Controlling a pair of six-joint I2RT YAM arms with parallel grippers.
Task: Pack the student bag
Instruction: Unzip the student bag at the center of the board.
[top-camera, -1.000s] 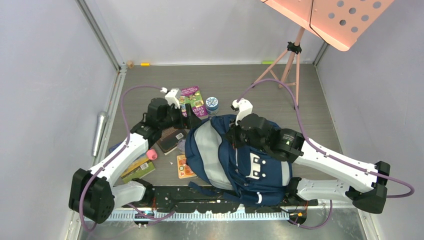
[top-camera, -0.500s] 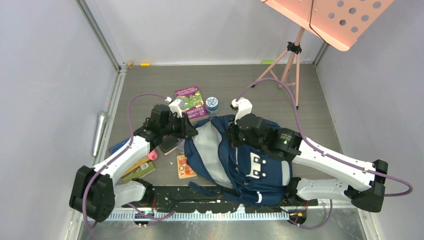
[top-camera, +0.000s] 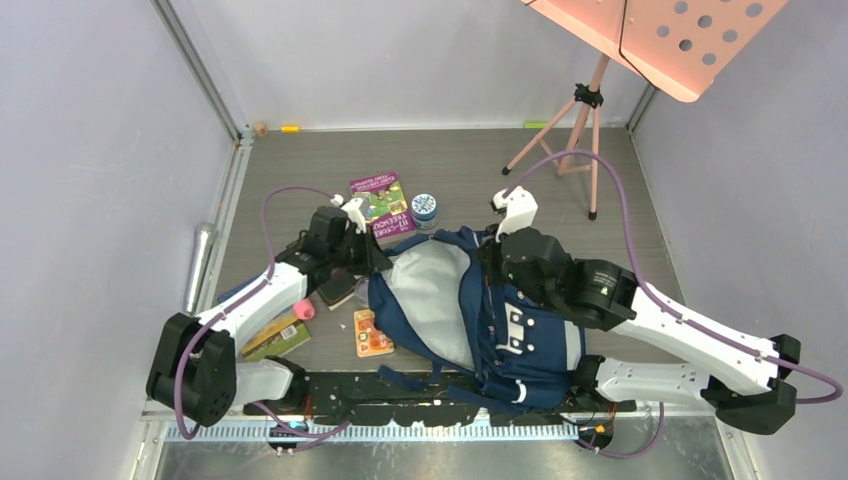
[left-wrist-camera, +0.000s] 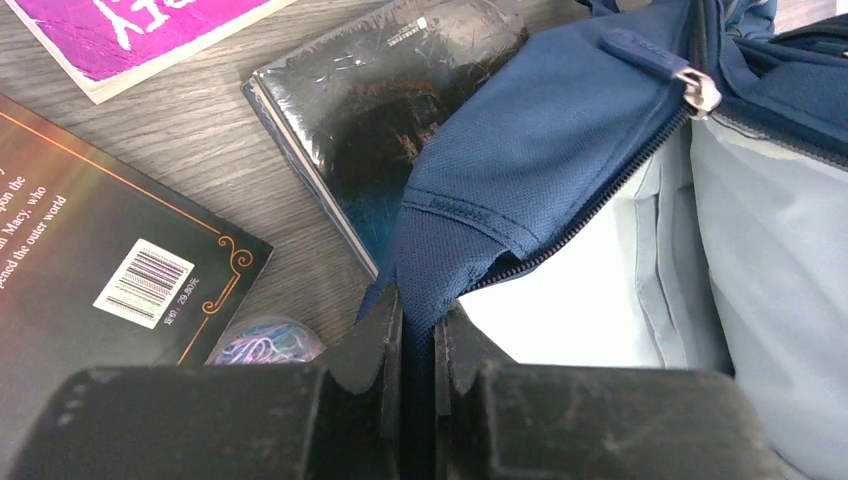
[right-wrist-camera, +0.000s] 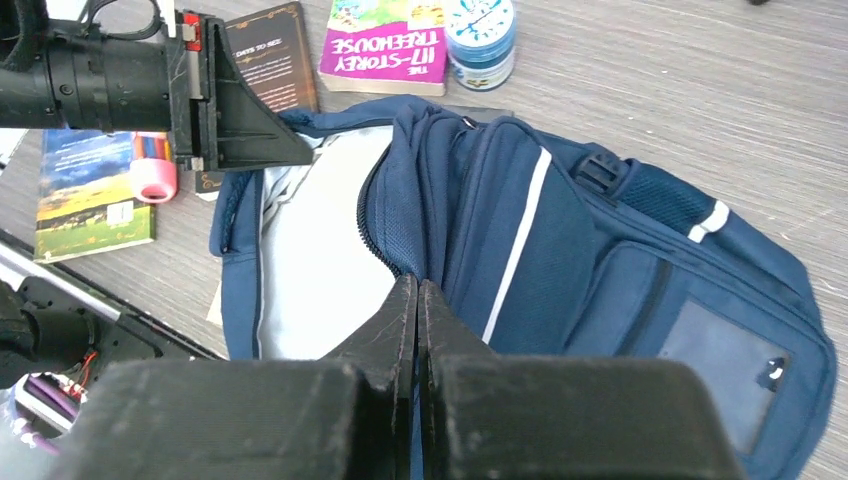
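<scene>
Top view: the bag (top-camera: 540, 355) lies at the lower centre, its mouth spread and the pale lining showing. The left gripper (top-camera: 378, 266) is at the bag's left edge and the right gripper (top-camera: 490, 262) at the mouth's other edge.

Left wrist view: the fingers (left-wrist-camera: 375, 345) are narrow and pinch the navy rim. A dark book (left-wrist-camera: 380, 110) lies partly under it.

Right wrist view: the fingers are pressed together, it seems on the zip edge.

I judge the step is holding the mouth open. Next, 1 gripper must let go and fetch a book.

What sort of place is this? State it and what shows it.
Likely a robot lab test cell: plain pale lilac wall panels enclose a grey wood-grain tabletop, with two white-and-black robot arms mounted at its near edge.
</scene>
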